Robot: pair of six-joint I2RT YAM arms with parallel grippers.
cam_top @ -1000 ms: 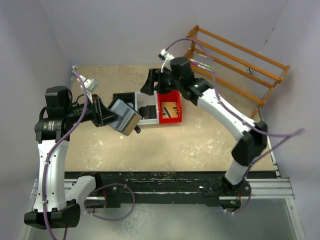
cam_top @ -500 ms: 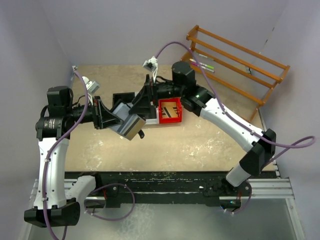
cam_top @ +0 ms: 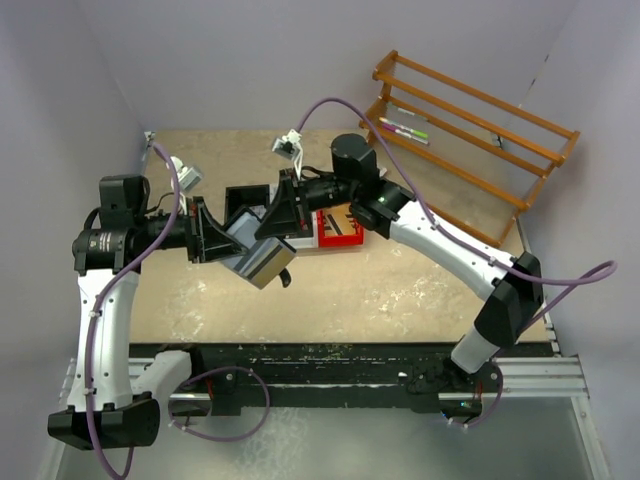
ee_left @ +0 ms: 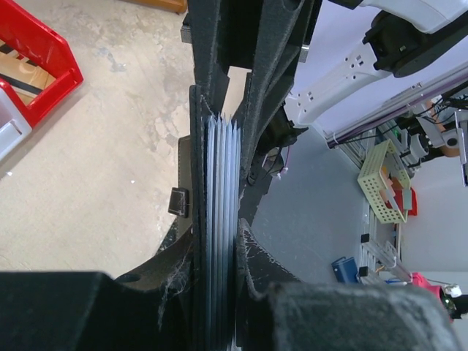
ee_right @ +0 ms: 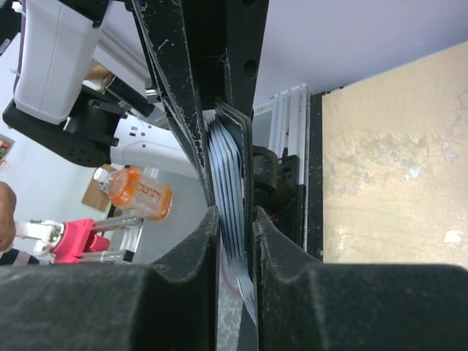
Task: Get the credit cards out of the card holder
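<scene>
My left gripper (cam_top: 218,240) is shut on the black card holder (cam_top: 268,262) and holds it above the table, in front of the trays. A stack of grey-blue credit cards (ee_left: 221,219) stands edge-on between the holder's black walls (ee_left: 196,183). My right gripper (cam_top: 280,212) reaches in from the right and meets the holder's far end. In the right wrist view its jaws (ee_right: 235,241) are closed on the stack of credit cards (ee_right: 228,175), with a black flap of the card holder (ee_right: 246,146) along the right finger. The left gripper (ee_left: 216,292) clamps the near end.
Joined trays lie behind the grippers: a black one (cam_top: 245,198) and a red one (cam_top: 342,228), with a white one mostly hidden between them. A wooden rack (cam_top: 470,110) with pens stands at the back right. The red tray (ee_left: 36,58) also shows in the left wrist view.
The right arm swung left from the red tray to the card holder, and its jaws closed on the cards. The left arm kept its grip and shifted the holder slightly down.
</scene>
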